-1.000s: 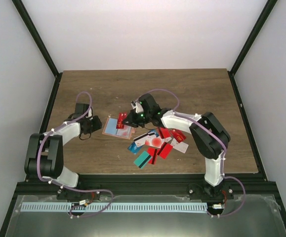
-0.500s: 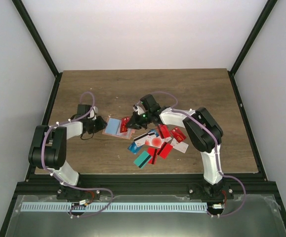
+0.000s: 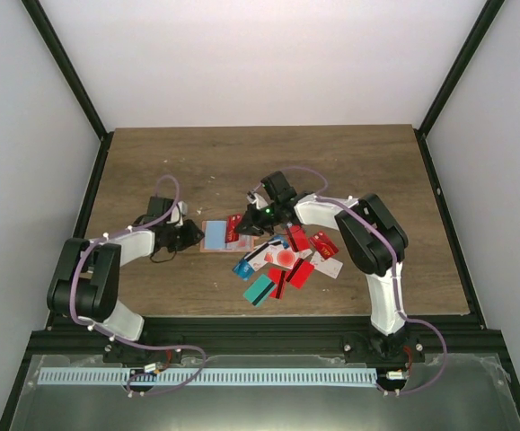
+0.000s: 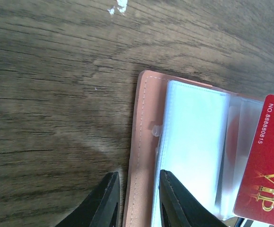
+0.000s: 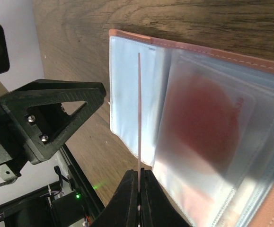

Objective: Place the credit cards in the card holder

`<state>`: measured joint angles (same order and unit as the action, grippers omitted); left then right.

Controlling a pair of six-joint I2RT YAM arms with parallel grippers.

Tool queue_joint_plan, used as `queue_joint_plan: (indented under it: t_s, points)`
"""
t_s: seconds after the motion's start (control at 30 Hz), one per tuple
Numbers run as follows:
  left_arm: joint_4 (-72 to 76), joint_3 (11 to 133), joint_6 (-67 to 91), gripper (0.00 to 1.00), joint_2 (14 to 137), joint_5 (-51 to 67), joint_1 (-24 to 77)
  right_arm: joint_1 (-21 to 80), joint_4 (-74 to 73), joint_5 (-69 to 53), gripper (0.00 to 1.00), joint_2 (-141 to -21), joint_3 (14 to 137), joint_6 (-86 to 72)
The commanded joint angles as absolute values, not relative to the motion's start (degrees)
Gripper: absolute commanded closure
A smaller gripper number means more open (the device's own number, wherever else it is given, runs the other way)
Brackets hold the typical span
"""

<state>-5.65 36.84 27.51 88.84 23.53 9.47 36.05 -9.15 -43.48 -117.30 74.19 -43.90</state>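
The card holder (image 3: 215,235) lies open on the wood, salmon cover (image 4: 144,142) down and clear plastic sleeves (image 5: 132,94) up. My left gripper (image 3: 197,236) sits at its left edge. Its jaws (image 4: 137,177) stand narrowly open astride the cover's stitched border, one finger on the table, the other finger (image 4: 174,198) over a sleeve. My right gripper (image 3: 244,226) is shut on a red VIP credit card (image 4: 264,175). That card shows edge-on (image 5: 139,104), standing upright over the sleeves. More credit cards (image 3: 286,260) lie in a loose pile to the right.
A teal card (image 3: 260,287) lies nearest the front edge of the pile. One black finger (image 5: 47,113) of the left gripper shows close beside the holder in the right wrist view. Black frame posts (image 3: 66,76) flank the wooden table (image 3: 349,162).
My left gripper has slid right up to the holder's edge, its jaws narrowing a little. The holder and the right gripper with its red card have shifted slightly right.
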Motion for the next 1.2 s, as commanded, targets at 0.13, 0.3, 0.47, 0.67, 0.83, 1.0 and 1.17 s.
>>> queue_joint_plan:
  t_s: [0.13,0.3,0.47,0.67,0.83,1.0,1.17]
  points:
    - [-8.12,38.37,26.44,0.77,89.06,20.12,9.58,34.98,-9.05,-43.27,0.99,-117.51,74.03,-42.89]
    - [-7.38,38.64,26.06,0.79,90.53,20.74,9.58,34.98,-7.77,-42.70,0.99,-118.23,74.00,-43.96]
    - [-7.21,38.52,25.77,0.80,90.92,21.33,9.58,34.98,-6.58,-42.91,0.99,-119.79,74.08,-45.18]
    - [-7.13,38.36,25.58,0.80,91.38,21.83,9.58,34.97,-5.59,-43.04,0.99,-121.23,74.39,-46.49]
    - [-6.78,38.10,25.56,0.81,91.65,22.19,9.66,35.39,-4.31,-44.36,0.99,-122.17,74.27,-47.73]
    - [-6.33,37.78,25.62,0.82,92.10,22.41,9.83,35.99,-2.91,-45.69,0.99,-122.53,73.94,-48.79]
    - [-6.15,37.46,25.64,0.83,92.16,22.20,9.83,36.04,-2.29,-46.45,0.99,-121.65,73.49,-49.46]
